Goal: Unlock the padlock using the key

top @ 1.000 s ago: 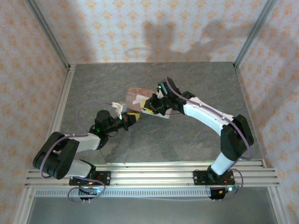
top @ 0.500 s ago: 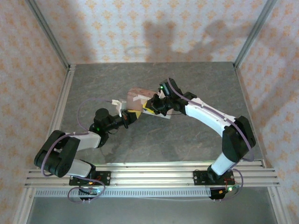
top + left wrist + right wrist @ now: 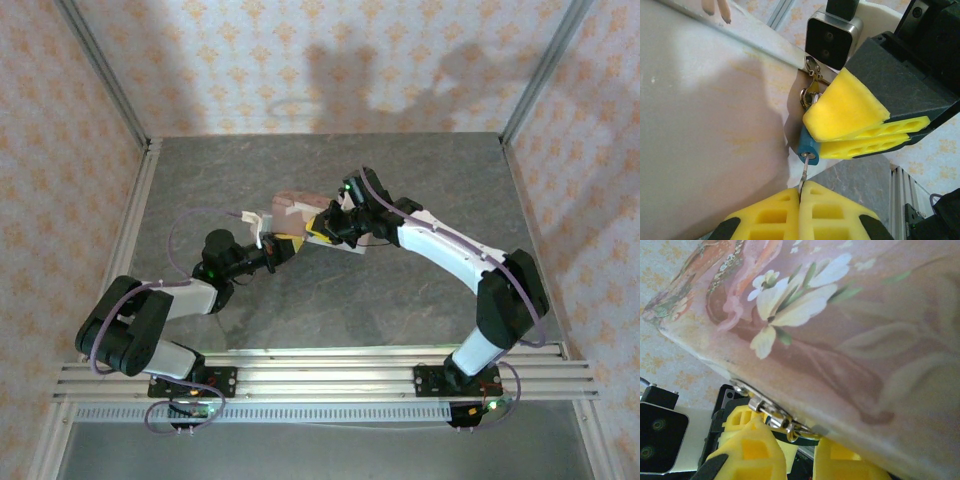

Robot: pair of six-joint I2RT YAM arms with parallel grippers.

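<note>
The tiny blue-teal padlock (image 3: 806, 146) hangs by its silver shackle (image 3: 810, 94) from the hasp of the pink illustrated tin (image 3: 292, 206). My right gripper (image 3: 325, 229) is shut on the padlock's body, with its yellow fingers (image 3: 855, 117) above and below it. My left gripper (image 3: 801, 194) is shut on a thin silver key (image 3: 804, 179). The key's tip sits in the keyhole on the padlock's bottom face. In the right wrist view the tin (image 3: 850, 325), its hasp (image 3: 771, 411) and the shackle (image 3: 802, 433) show above my right gripper (image 3: 796, 456). The padlock body is hidden there.
The tin rests tilted at the middle of the grey stone-patterned table (image 3: 400, 300). Aluminium rails (image 3: 130, 235) run along the left side and the near edge. Patterned walls enclose the back and both sides. The right wrist camera (image 3: 833, 36) is close above the padlock.
My left arm has shifted slightly, bringing its gripper a little farther up towards the padlock. The right gripper and the tin have edged slightly right.
</note>
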